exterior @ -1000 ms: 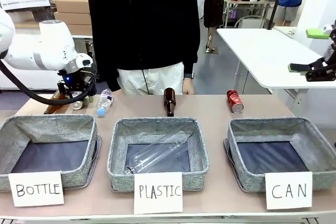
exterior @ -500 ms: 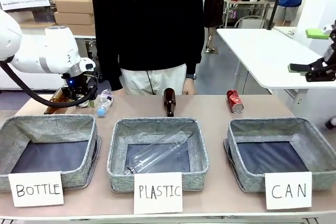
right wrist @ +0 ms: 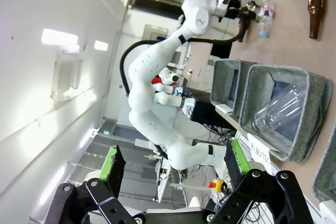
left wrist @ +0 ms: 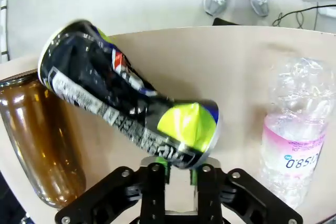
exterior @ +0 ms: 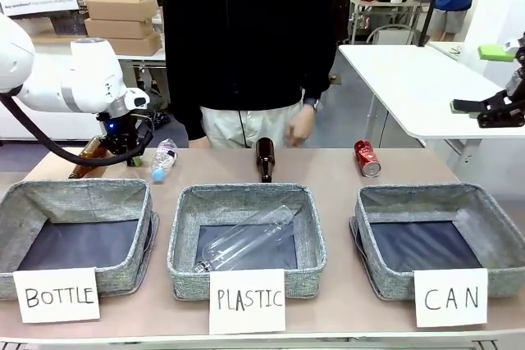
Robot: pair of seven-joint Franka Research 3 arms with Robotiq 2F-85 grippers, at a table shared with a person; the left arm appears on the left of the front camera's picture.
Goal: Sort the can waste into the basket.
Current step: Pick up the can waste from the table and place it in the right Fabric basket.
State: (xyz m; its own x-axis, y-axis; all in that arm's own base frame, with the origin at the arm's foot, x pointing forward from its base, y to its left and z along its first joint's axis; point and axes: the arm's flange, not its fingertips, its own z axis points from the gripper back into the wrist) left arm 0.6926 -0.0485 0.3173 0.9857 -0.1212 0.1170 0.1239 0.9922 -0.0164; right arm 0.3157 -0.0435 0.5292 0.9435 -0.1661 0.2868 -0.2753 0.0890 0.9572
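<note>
- Since the earlier frames, left tool (left wrist: 176, 169) has lowered slightly at the counter's (exterior: 328, 171) far-left corner; the person's hand (exterior: 300, 126) has risen off the counter edge.
- Left tool: fingers closed on the black can (left wrist: 128, 108), held tilted beside a brown bottle (left wrist: 44, 140) and a clear water bottle (left wrist: 296, 129).
- Red can (exterior: 367, 158): lying on the counter, behind the "CAN" basket (exterior: 492, 211).
- Right tool (right wrist: 173, 169): raised well off to the right, fingers spread wide, holding nothing.
</note>
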